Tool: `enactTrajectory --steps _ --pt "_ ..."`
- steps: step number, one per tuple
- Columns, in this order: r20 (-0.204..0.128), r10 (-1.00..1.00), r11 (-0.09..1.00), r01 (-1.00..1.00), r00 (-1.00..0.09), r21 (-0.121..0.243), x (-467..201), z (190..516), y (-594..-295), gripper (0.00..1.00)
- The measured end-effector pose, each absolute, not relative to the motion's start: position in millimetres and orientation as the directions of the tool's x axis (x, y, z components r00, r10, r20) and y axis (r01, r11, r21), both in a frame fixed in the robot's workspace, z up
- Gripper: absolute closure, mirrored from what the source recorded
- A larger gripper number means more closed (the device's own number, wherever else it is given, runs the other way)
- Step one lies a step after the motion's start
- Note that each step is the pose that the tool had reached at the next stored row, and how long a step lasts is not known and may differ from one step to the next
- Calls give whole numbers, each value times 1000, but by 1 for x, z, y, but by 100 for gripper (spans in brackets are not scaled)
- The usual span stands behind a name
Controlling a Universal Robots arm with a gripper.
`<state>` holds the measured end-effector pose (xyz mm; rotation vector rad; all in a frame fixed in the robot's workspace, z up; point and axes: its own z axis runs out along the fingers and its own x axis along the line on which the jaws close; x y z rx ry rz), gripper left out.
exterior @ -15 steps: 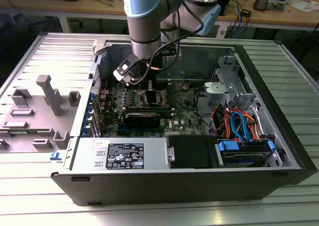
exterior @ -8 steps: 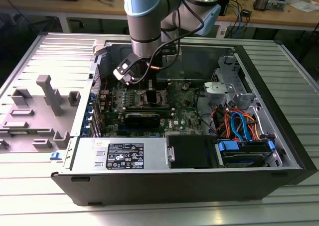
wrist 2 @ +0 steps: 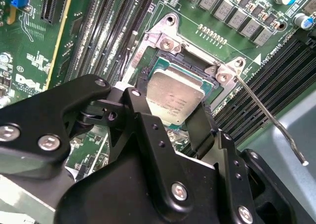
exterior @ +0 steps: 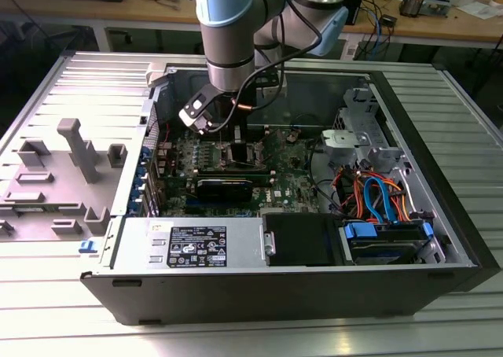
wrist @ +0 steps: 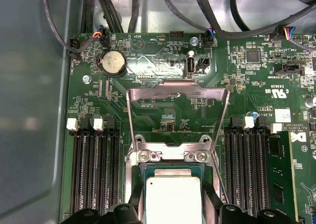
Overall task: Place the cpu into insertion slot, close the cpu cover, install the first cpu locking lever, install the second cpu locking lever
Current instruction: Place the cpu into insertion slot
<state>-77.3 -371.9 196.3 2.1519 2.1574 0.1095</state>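
Placement under way: gripper (wrist 2: 170, 107) narrowly closed, pinching cpu (wrist 2: 173, 93) by two edges at insertion slot (wrist 2: 170, 62), just above centre of exterior view. Full seating unclear. cpu cover (wrist: 177, 87) stands open; locking lever (wrist 2: 269, 120) unlatched. Judged left: cover, both levers.

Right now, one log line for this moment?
gripper: shut on cpu | cpu: at insertion slot | cpu cover: open | locking lever: raised

Exterior view high, wrist views share cpu (wrist 2: 175, 96)

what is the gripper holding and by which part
The cpu, pinched by two opposite edges between the fingers of the gripper, over the insertion slot.
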Motion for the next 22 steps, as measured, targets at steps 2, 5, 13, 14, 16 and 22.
enactTrajectory --steps 2,5,13,14,16,22 --pt "-14 1000 1 993 0 116 -77 196 -372 44" --pt "-13 1000 -2 993 4 116 -77 195 -372 44" --pt "-14 1000 -27 993 28 116 -78 194 -372 44" --pt "-14 1000 -27 993 28 116 -78 194 -372 44" --pt "-14 1000 -27 993 28 116 -78 192 -372 44" --pt "-13 1000 -27 993 28 116 -78 192 -372 37"
